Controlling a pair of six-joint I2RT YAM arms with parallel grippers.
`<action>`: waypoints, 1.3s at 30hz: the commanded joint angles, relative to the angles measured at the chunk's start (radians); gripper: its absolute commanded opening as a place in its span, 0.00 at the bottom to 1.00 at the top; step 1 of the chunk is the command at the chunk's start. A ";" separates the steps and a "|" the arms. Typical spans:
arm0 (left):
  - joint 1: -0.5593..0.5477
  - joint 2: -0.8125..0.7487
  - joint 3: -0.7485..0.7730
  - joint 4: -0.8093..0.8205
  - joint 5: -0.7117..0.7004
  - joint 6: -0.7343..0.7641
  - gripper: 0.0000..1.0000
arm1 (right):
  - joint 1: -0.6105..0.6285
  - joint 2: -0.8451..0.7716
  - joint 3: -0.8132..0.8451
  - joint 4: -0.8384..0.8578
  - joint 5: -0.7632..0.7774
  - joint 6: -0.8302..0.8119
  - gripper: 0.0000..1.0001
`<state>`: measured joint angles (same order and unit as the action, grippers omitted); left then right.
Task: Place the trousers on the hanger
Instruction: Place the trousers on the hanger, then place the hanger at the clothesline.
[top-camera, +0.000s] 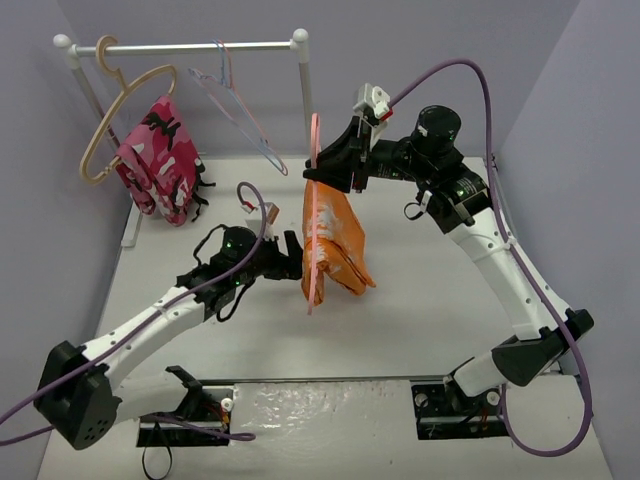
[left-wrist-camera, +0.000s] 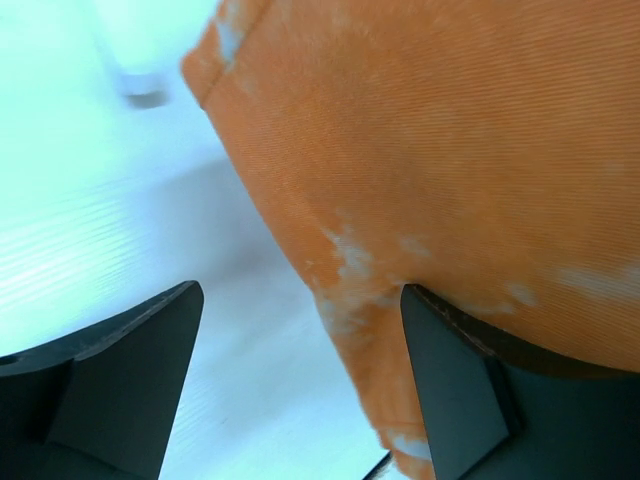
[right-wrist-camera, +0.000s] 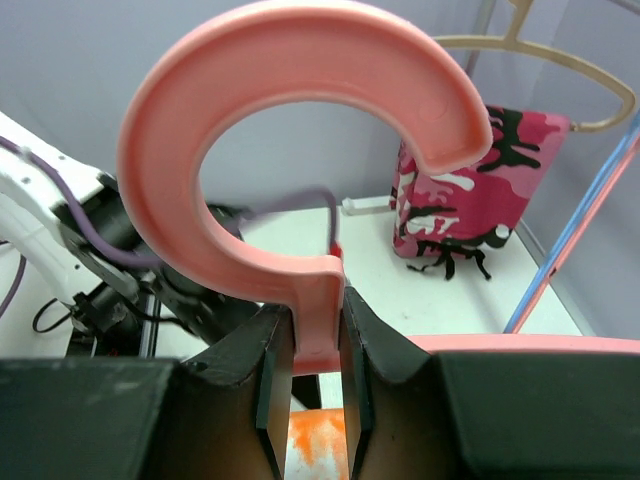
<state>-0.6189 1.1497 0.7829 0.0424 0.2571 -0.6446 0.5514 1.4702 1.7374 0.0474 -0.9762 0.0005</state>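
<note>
Two fingers of the right gripper (right-wrist-camera: 315, 372) clamp the neck of the hanger (right-wrist-camera: 300, 40) above the middle of the table (top-camera: 420, 330), the trousers (top-camera: 338, 245) draped folded over it and hiding much of its frame, while the left gripper (left-wrist-camera: 300, 385) stands with fingers apart just beside the cloth, which runs off the left wrist view.

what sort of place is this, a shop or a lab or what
Most likely a robot lab bench, not a shop: two arms bolted to a white table, plain walls boxing it in, and a small clothes rail with hangers as a prop.
</note>
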 joint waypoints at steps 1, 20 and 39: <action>0.007 -0.198 0.144 -0.312 -0.278 0.127 0.79 | 0.007 -0.093 0.020 0.071 0.080 -0.081 0.00; -0.030 -0.148 0.701 -0.578 -0.071 0.462 0.93 | 0.116 -0.054 0.031 -0.133 0.639 -0.171 0.00; -0.193 0.042 0.764 -0.565 -0.112 0.453 0.79 | 0.151 -0.031 0.031 -0.130 0.766 -0.178 0.00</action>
<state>-0.7888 1.1693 1.4880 -0.5633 0.1783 -0.1974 0.6912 1.4666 1.6881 -0.2582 -0.2417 -0.1584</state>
